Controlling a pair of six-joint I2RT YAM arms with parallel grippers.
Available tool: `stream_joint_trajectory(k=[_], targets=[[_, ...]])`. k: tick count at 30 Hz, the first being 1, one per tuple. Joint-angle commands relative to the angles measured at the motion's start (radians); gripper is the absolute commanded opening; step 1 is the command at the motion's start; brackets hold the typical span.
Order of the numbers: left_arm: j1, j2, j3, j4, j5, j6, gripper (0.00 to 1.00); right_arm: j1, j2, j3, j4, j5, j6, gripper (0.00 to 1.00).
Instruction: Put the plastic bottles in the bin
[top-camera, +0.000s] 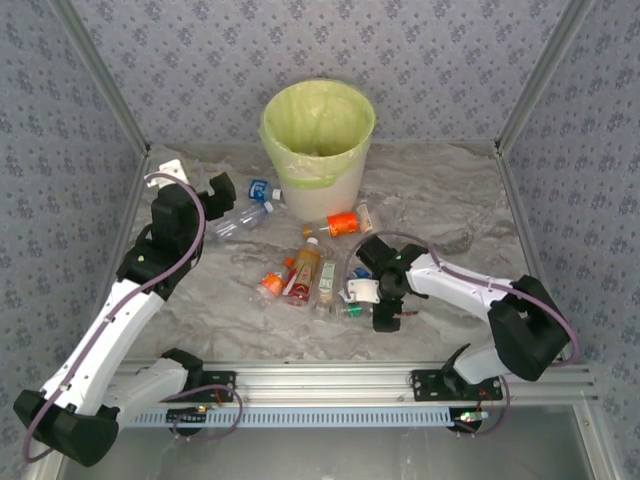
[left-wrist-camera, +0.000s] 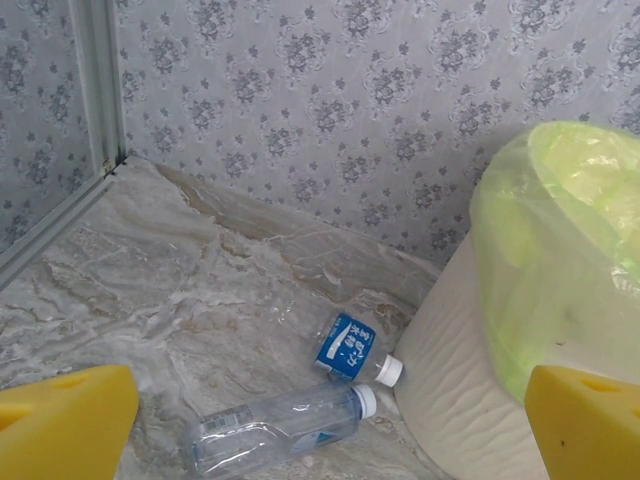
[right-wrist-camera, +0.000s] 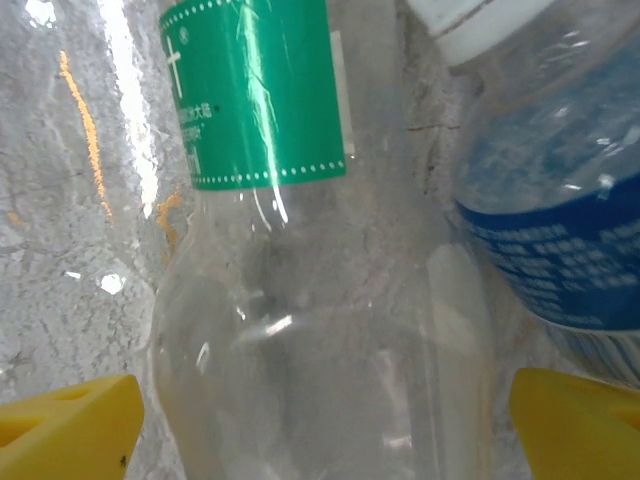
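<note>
The right fingers (right-wrist-camera: 62, 428) stand spread apart and grasp nothing; between them lies the green-labelled bottle (right-wrist-camera: 300, 300), clear, with its long axis running straight away from the wrist, so across the line on which the fingers close; whether they touch it I cannot tell. Just beside it, on the right side of the wrist view, lies a blue-labelled bottle (right-wrist-camera: 560, 220); I judge that the finger on that side has little room and may catch this one too. The bin (top-camera: 325, 195) stands at the far side of the bench (top-camera: 450, 210), beyond an orange bottle (top-camera: 344, 222); the way over it looks free. The left fingers (left-wrist-camera: 62, 420) are also spread and empty; a clear bottle (left-wrist-camera: 275, 425) lies crosswise well below them, its cap toward the bin wall close by; this arm is nearer to the bin.
</note>
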Motion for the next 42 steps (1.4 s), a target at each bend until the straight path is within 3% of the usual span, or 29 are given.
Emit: stream_joint_trajectory(k=[1,3,7,20,28,34,37,39,42], targets=[[0.010,0.002,-0.009,0.000,-0.019,-0.016,1.00,0.020,0.030,-0.025,0.038,0.042,-0.031,0.93],[0.012,0.008,-0.012,0.000,-0.019,-0.016,0.99,0.028,0.041,-0.033,0.052,0.057,-0.025,0.91],[0.018,0.013,-0.014,-0.001,-0.016,-0.013,0.99,0.048,0.032,-0.038,0.057,0.111,-0.017,0.68],[0.047,0.026,-0.037,-0.007,-0.010,-0.019,1.00,0.073,-0.173,0.016,-0.078,0.207,0.018,0.53],[0.081,0.026,-0.050,-0.020,0.021,-0.042,1.00,0.039,-0.301,0.105,0.063,0.239,0.005,0.46],[0.099,0.023,-0.061,-0.035,0.049,-0.053,0.99,-0.040,-0.267,0.307,0.089,0.064,0.114,0.41],[0.102,0.021,-0.062,-0.051,0.055,-0.053,0.99,-0.111,-0.282,0.348,0.222,-0.133,0.195,0.42],[0.104,0.017,-0.059,-0.070,0.060,-0.051,0.99,-0.178,-0.275,0.413,0.301,-0.289,0.316,0.43],[0.105,0.009,-0.051,-0.105,0.086,-0.036,1.00,-0.238,-0.239,0.488,0.427,-0.375,0.515,0.43]])
